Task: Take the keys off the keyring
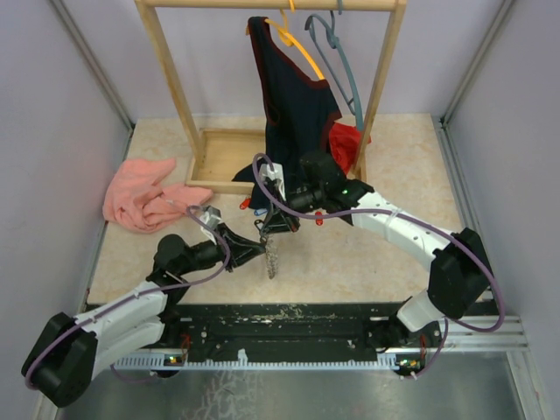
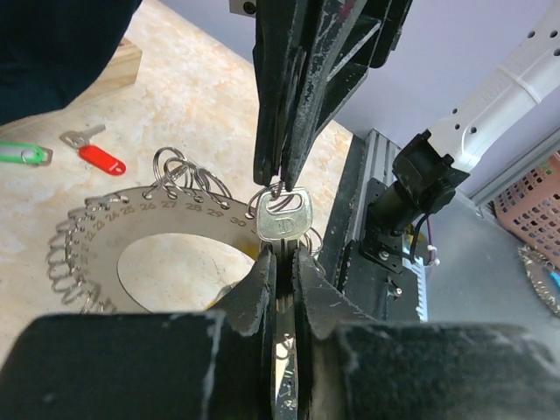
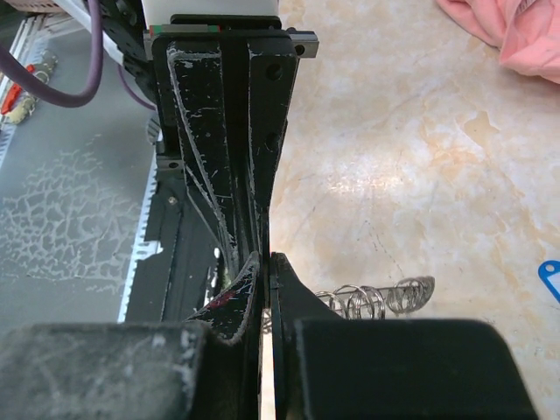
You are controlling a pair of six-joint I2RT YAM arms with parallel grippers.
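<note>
Silver metal filled the left wrist view: a small key [image 2: 284, 219] stood upright, head up, with its blade clamped between the nearly shut jaws of my left end effector [image 2: 282, 262]. My right end effector [image 2: 278, 175] reached down from above, fully closed, and its tips looked pinched on the thin split ring [image 2: 265, 199] threaded through the hole in the key's head. I judged the two grips were set against each other on purpose: one to steady the key by its blade, the other to hold the loop so the key could be worked round and off the wire. The keyring [image 2: 131, 232], a flat grey disc with numbers stamped round it and a fringe of small wire loops along its edge, sat just beside the key on the left, joined to it through that loop. From the overhead camera it appeared to hang edge-on below the meeting tips, off the bench [image 2: 201, 105], though I could not tell whether its lower edge touched. A red-tagged key [image 2: 101, 160] and a green tag [image 2: 22, 155] lay loose on the bench beyond the disc, apart from it. A blue tag [image 3: 549, 276] showed at the edge of the right wrist view, so I reckoned some keys were already off and this one was the step in hand. The risk I saw was the thin loop slipping out of the tips.
</note>
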